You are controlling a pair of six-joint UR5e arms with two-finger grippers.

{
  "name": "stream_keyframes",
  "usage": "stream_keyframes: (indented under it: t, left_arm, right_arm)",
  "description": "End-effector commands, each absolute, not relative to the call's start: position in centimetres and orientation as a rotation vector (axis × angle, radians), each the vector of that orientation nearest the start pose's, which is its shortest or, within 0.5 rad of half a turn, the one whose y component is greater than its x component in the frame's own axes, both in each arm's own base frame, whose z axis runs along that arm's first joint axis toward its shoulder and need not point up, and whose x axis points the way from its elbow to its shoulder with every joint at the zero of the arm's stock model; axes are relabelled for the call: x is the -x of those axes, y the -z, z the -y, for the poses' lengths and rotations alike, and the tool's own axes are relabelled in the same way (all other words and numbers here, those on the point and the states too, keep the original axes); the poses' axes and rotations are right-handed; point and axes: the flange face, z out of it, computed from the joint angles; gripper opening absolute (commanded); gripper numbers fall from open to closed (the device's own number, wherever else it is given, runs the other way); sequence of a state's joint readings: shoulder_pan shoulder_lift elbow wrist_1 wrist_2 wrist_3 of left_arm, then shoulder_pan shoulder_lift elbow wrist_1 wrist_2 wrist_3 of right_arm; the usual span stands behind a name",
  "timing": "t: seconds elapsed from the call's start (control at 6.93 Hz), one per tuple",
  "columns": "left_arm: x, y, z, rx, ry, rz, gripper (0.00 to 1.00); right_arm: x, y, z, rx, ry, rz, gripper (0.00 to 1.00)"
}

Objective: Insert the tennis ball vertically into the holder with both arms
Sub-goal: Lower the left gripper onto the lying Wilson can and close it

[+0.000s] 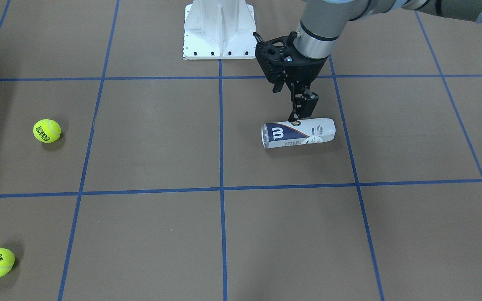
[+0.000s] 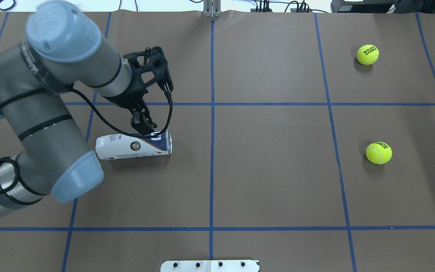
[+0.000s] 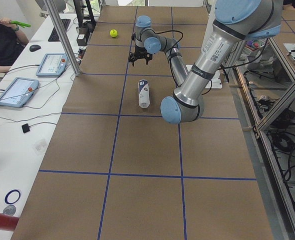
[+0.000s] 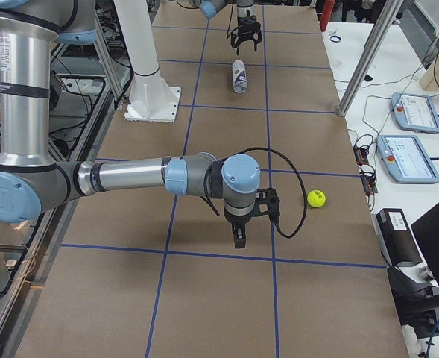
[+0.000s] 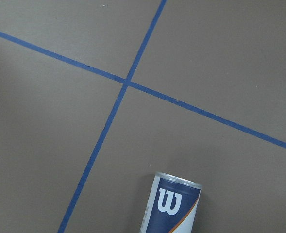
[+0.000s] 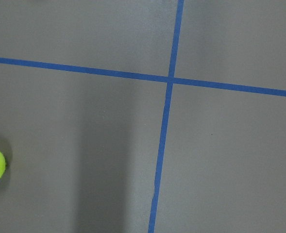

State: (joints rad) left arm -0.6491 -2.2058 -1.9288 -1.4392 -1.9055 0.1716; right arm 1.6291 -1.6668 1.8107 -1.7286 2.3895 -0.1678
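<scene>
Robotics lab. Long desk (image 3: 137,165) papered brown, gridded with blue tape (image 1: 221,138). Jointed arms (image 3: 202,65) on it, beside a white bolted pedestal (image 1: 219,29). Aluminium frame posts (image 3: 62,37) alongside. White side table (image 3: 17,125) carries two teach pendants (image 3: 52,64), keyboard (image 3: 61,29), mouse (image 3: 34,48), loose cables. A person (image 3: 2,45) is seated there.

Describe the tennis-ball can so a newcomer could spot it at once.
On the brown table gridded with blue tape, look below the left arm's black two-finger gripper. A white cylindrical can lies on its side. Its white-and-navy "W" label sets it apart from the two yellow-green tennis balls.
</scene>
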Motion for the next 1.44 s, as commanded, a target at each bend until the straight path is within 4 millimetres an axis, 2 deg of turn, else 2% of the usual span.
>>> stream_keyframes:
  t: [0.0, 0.29, 0.72, 1.3]
  left_arm:
    - [-47.0, -17.2, 41.6, -0.728, -1.208, -0.550, 0.99]
    - [-48.0, -18.4, 42.0, -0.702, -1.215, -0.538, 0.99]
    - [-50.5, -20.2, 42.9, -0.667, -1.226, -0.506, 0.99]
    - [-53.8, -21.7, 42.1, -0.678, -1.300, -0.426, 0.99]
  right_arm:
    - [-8.6, -59.8, 44.2, -0.081, 0.098, 0.816, 1.00]
    - [-8.6, -59.8, 44.2, -0.081, 0.098, 0.816, 1.00]
    - [-8.6, -59.9, 44.2, -0.079, 0.097, 0.816, 1.00]
    - [-8.6, -59.9, 44.2, -0.078, 0.096, 0.816, 1.00]
